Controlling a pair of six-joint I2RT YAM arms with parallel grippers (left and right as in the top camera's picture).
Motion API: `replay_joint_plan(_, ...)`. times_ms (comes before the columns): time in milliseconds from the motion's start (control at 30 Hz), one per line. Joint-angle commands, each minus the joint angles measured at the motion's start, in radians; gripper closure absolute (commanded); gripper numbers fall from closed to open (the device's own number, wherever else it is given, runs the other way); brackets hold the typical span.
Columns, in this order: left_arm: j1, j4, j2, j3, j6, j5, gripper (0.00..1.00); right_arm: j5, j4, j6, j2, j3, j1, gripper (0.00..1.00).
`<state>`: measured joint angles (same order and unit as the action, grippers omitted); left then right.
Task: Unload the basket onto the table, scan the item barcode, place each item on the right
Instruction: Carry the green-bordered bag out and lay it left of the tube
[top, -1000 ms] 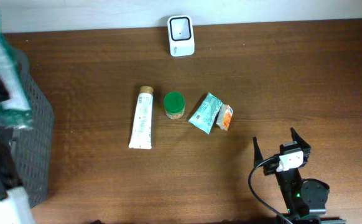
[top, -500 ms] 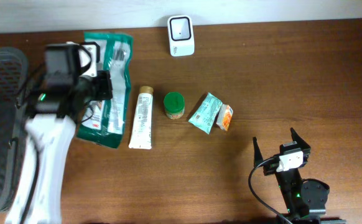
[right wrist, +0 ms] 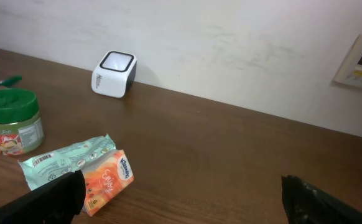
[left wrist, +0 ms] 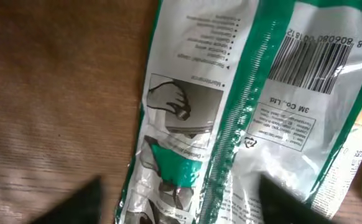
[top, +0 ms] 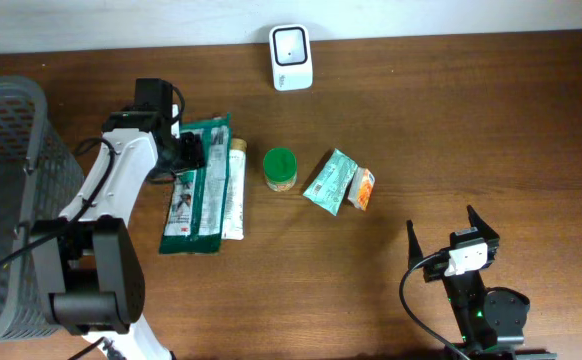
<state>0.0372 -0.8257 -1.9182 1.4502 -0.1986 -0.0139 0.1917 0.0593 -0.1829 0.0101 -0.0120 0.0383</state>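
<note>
The item, a green and white 3M packet (top: pixel 197 205), lies flat on the table with its right edge over a white tube (top: pixel 237 190). In the left wrist view the packet (left wrist: pixel 187 112) fills the middle and right of the frame and its barcode (left wrist: pixel 311 59) faces up at the top right. My left gripper (top: pixel 193 157) hovers over the packet's far end, open, with its dark fingertips (left wrist: pixel 75 205) wide on either side and gripping nothing. The white scanner (top: pixel 291 44) stands at the back edge, also seen as the scanner (right wrist: pixel 114 73) from the right wrist. My right gripper (top: pixel 451 238) rests open at the front right.
A grey mesh basket (top: pixel 11 200) fills the left side. A green-lidded jar (top: pixel 280 168), a teal packet (top: pixel 329 182) and an orange tissue pack (top: pixel 362 188) lie mid-table. The right wrist view shows the jar (right wrist: pixel 11 121) and the tissue pack (right wrist: pixel 106 177).
The left arm swung in from the basket side with the packet, laid it down against the tube, and its jaws opened. The right arm has not moved.
</note>
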Motion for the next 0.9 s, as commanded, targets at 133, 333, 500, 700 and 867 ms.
replay_joint_plan(133,0.001,-0.077,0.163,0.108,0.096,-0.027,0.01,-0.002,0.004,0.007,-0.006,0.006,-0.007,0.02)
replay_joint_plan(333,-0.014,-0.134,0.342,0.217,0.256,0.013,0.00,-0.002,0.004,0.007,-0.006,0.006,-0.007,0.01)
replay_joint_plan(500,-0.112,-0.143,0.476,0.241,0.338,0.018,0.01,-0.002,0.004,0.007,-0.006,0.006,-0.007,0.02)
replay_joint_plan(700,-0.321,-0.156,0.494,0.241,0.409,0.106,0.00,-0.002,0.004,0.007,-0.006,0.006,-0.007,0.02)
replay_joint_plan(867,-0.423,-0.156,0.487,0.241,0.414,0.164,0.01,-0.002,0.004,0.007,-0.006,0.006,-0.007,0.02)
